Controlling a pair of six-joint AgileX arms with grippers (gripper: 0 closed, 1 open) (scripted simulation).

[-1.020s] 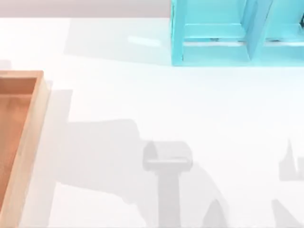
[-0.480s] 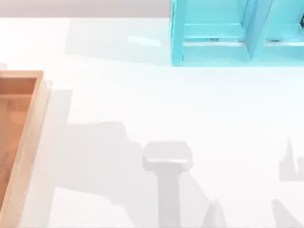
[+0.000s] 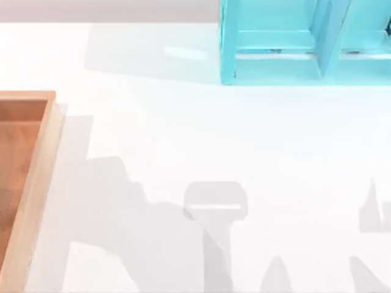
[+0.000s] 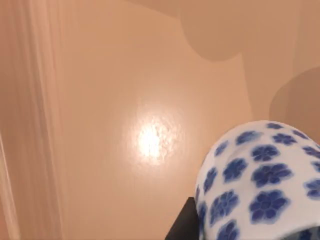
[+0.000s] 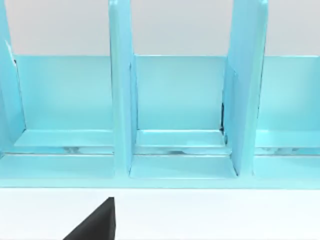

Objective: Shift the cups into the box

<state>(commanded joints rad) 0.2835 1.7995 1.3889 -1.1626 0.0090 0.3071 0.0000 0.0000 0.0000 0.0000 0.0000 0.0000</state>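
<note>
From above, at nine o'clock on the white table (image 3: 201,134), one corner of the wooden box (image 3: 36,177) juts in from the left edge, its raised wall running down toward seven o'clock and its orange-brown floor bare as far as it is seen. At one o'clock a turquoise shelf (image 3: 305,43) stands along the far side, well apart from the box. Grey shadows of the arms lie across the near half of the table. Over on the left wrist view, the white cup (image 4: 260,182) with blue flowers sits close to the camera above the smooth orange-brown floor of the box, with a dark finger (image 4: 184,225) just beside its lower side; whether the left jaws grip it I cannot tell. On the right wrist view, the shelf's upright dividers face the camera across a strip of table, and a dark finger (image 5: 95,224) pokes in; the right jaws' state cannot be told.
</note>
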